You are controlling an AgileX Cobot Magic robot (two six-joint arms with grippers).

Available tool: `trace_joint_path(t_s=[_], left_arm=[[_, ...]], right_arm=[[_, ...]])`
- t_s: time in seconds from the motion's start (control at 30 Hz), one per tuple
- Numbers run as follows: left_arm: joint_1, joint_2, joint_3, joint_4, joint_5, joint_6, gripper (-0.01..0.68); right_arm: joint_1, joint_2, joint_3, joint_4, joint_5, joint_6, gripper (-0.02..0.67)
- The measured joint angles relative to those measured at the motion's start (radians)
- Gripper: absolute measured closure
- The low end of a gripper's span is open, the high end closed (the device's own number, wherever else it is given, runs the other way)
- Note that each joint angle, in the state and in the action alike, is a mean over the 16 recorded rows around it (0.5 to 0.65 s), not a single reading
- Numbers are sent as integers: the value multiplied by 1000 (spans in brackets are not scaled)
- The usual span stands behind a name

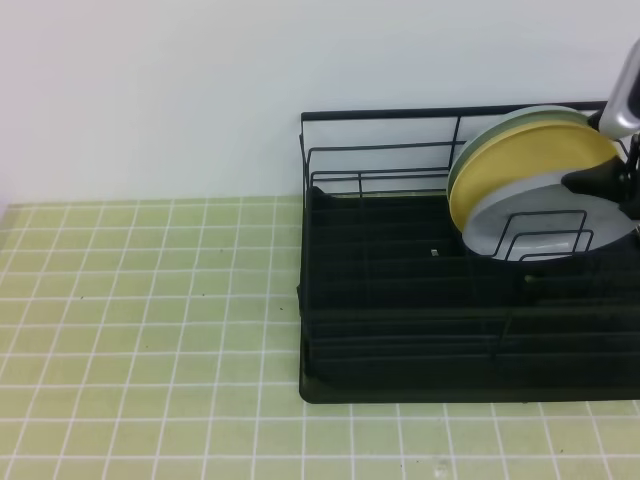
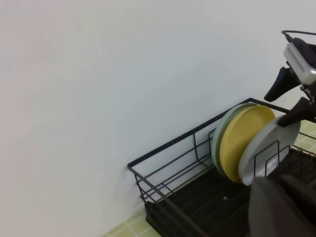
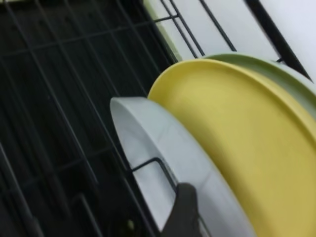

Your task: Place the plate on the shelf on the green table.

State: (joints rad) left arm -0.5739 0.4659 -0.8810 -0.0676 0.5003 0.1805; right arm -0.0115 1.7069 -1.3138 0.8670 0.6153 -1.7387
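The right gripper [image 1: 612, 185], black-fingered, is open at the upper right rim of the round, pale grey-blue plate [image 1: 520, 215]. The plate stands on edge, tilted back, its face toward the front of the large black wire shelf [image 1: 400, 300], behind an upright wire divider [image 1: 545, 235]. It leans against a yellow plate [image 1: 530, 160], backed by a pale green plate [image 1: 480, 140]. The shelf rests on the green tiled table [image 1: 150, 320]. The left gripper's state cannot be determined.
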Motion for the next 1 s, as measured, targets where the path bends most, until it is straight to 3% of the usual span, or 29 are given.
trace_joint_path(t_s=[0.47,1.0], left_arm=[[0,0,0,13,0,1,674],[0,0,0,19,0,1,674]], right_arm=[[-1,47,0,166,-192,-122,61],[-1,64,1,294,-141,-207,60]])
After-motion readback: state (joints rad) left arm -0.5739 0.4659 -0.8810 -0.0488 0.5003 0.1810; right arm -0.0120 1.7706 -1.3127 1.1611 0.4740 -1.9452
